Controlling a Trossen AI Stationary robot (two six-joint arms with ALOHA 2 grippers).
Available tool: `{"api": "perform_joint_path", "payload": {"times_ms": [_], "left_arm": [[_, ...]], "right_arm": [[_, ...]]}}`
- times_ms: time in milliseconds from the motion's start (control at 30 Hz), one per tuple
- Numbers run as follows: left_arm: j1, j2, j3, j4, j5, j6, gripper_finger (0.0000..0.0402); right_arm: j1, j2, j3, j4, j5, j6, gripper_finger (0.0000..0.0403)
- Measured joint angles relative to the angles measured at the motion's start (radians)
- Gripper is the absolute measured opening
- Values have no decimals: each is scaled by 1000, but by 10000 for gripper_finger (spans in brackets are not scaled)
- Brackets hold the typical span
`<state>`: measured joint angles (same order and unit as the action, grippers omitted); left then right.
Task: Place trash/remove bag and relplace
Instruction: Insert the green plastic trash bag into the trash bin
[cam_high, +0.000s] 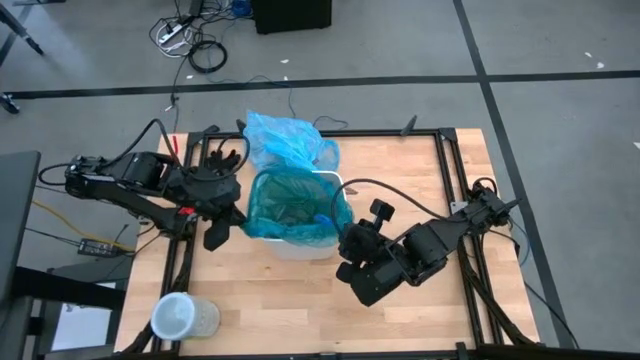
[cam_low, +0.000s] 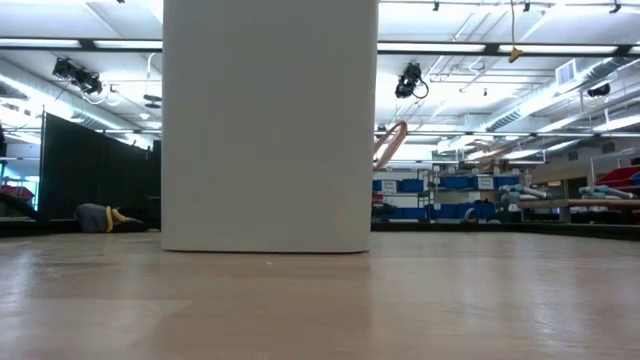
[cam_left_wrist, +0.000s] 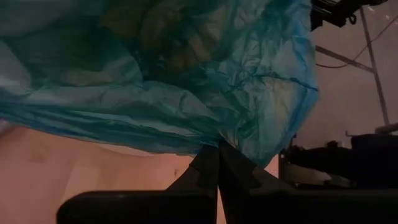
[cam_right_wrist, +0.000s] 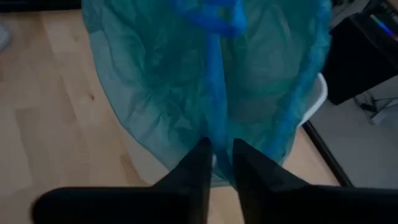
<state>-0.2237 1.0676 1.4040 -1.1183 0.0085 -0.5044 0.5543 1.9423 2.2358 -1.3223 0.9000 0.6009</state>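
I take the white bin (cam_high: 300, 245) mid-table as my landmark. It is lined with a teal bag (cam_high: 290, 205), folded over the rim and hanging down the outside. A light-blue bag (cam_high: 285, 138) lies bunched on the table just behind the bin, touching it. My left gripper (cam_left_wrist: 217, 149) sits at the bin's left side, fingers pressed together, tips at the lower edge of the teal plastic; whether they pinch any film I cannot tell. My right gripper (cam_right_wrist: 219, 149) is at the bin's right side, fingers (cam_right_wrist: 199, 165) a narrow slit apart, with a strip of blue film running down to the gap. Held or just touching, can't tell. A clear cup (cam_high: 178, 318) stands well left of the bin, near the table's front corner. Low view: bin wall (cam_low: 270, 125) fills the middle.
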Motion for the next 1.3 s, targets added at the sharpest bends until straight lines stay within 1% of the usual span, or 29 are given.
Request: {"api": "perform_joint_path", "payload": {"times_ms": [133, 267, 333, 433, 500, 567, 600, 667, 733, 800, 867, 967, 1067, 1200, 1300], "left_arm": [[0, 0, 0, 1, -16, 1, 8], [0, 2, 0, 2, -16, 5, 8], [0, 3, 0, 4, -17, 5, 8], [0, 6, 0, 7, -31, 6, 8], [-1, 11, 0, 9, -42, 6, 8], [-1, 13, 0, 8, -46, 6, 8], [-2, 14, 0, 9, -49, 6, 8], [-2, 19, 0, 19, -50, 6, 8], [-4, 24, 0, 36, -49, 6, 8], [-10, 32, 0, 42, -50, 6, 8], [-18, 33, 0, 60, -50, 6, 8], [-27, 37, 0, 71, -51, 6, 8], [-27, 41, 0, 76, -53, 6, 8], [-29, 39, 0, 76, -58, 4, 8], [-29, 40, 0, 76, -64, 3, 8]], "right_arm": [[-7, 0, 27, 4, -30, -18, 100], [-1, 0, 90, 11, -19, -88, 140], [7, -2, 122, 21, -1, -121, 154], [16, -37, 105, 58, -12, -155, 166], [24, -49, 105, 31, -49, -131, 170], [35, -50, 105, -12, -52, -71, 171], [40, -50, 104, -34, -37, -53, 170], [45, -50, 104, -64, 41, -36, 167], [40, -50, 104, -64, 127, -62, 164], [18, -54, 104, -48, 160, -111, 163], [-17, -56, 104, -11, 134, -162, 163], [-72, -56, 104, 44, 25, -227, 168], [-125, -56, 104, 48, -56, -237, 171], [-161, -68, 107, 36, -91, -253, 170], [-166, -86, 120, 40, -87, -283, 168]]}}
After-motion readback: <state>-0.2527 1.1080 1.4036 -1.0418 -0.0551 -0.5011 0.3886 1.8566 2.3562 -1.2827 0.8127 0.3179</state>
